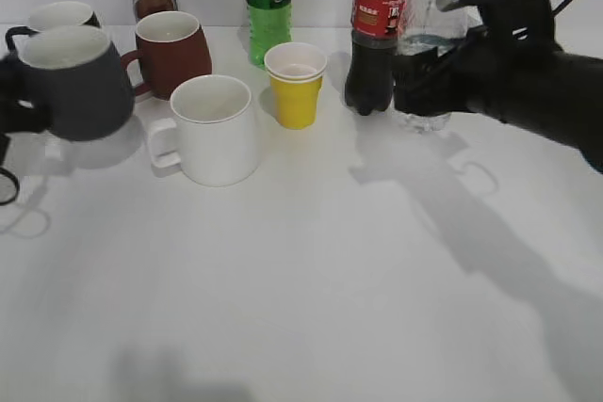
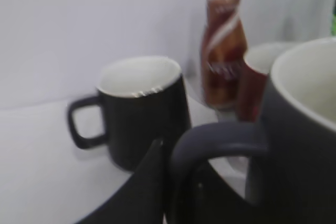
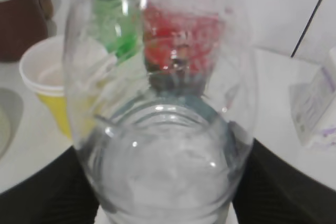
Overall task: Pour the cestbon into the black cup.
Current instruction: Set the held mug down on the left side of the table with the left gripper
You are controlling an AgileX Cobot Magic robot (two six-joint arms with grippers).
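Grasp step: right end effector closed around the clear ribbed plastic water bottle, far right on the white counter. Left end effector gripped the matte charcoal mug by its handle, apparently lifted, far left. Next: set both down, let them go. Red-labelled cola bottle just beside; yellow paper cup and white mug between.

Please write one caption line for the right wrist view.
Right claw grips the clear cestbon; yellow cup behind.

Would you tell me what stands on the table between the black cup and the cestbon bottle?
In the exterior view, the white mug, yellow paper cup and cola bottle stand between black cup and cestbon.
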